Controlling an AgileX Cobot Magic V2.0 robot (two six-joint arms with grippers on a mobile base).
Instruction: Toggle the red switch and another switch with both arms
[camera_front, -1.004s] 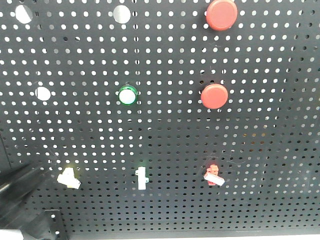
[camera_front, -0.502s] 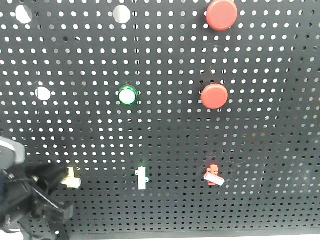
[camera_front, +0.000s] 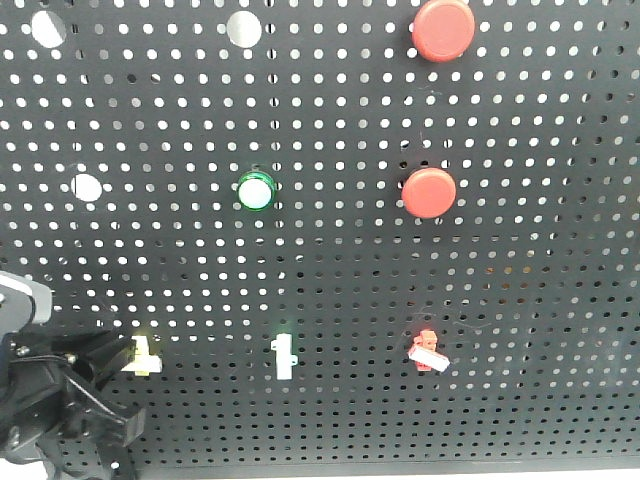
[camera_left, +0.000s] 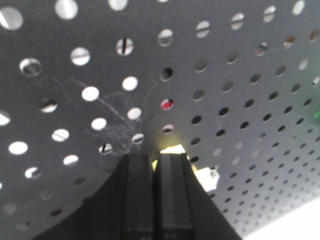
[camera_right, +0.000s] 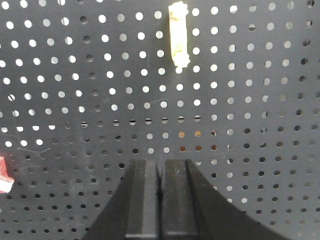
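At the pegboard's (camera_front: 520, 250) lower left, the left gripper (camera_left: 156, 159) — fingers pinched together, holding nothing — sat at the pale yellow switch (camera_front: 143, 357). The right gripper (camera_right: 161, 164), likewise closed and empty, pointed wide of the red switch (camera_front: 427, 350); a skewed push might slip off either tiny lever.

Black pegboard (camera_front: 560, 300) fills front view, holes in even rows. Top row, L to R: pale disc (camera_front: 46, 27), second pale disc (camera_front: 243, 28), big red button (camera_front: 443, 28). Mid row: third pale disc (camera_front: 87, 186), green-ringed round button (camera_front: 255, 190), second red button (camera_front: 429, 192). Bottom row (all tiny): pale yellow switch (camera_front: 143, 357) at L, white toggle (camera_front: 284, 355) w/ green base at ctr, red switch (camera_front: 426, 350) at R, its white lever tilted.
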